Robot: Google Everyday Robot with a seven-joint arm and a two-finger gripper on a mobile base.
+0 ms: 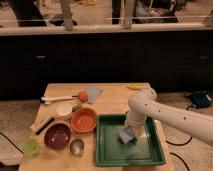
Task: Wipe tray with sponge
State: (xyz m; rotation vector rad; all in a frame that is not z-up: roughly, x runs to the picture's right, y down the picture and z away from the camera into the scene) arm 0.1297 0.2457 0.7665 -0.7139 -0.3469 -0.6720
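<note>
The dark-green tray (pixel 110 152) lies at the front right of the wooden table. The light-blue sponge (pixel 127 135) sits inside it, near the tray's middle. My gripper (pixel 129 131) reaches down from the white arm (pixel 165 114) on the right and holds the sponge by its edge, tilted between its fingers. The arm covers part of the tray's far right rim.
An orange bowl (pixel 83 119) stands just left of the tray, with a dark-red bowl (pixel 57 136), a small metal cup (pixel 76 146) and a green cup (pixel 31 146) nearby. A grey-blue cloth (pixel 93 93), a white utensil (pixel 57 98) and a white cup (pixel 64 109) lie further back. A yellow item (pixel 134 87) lies at the far right edge.
</note>
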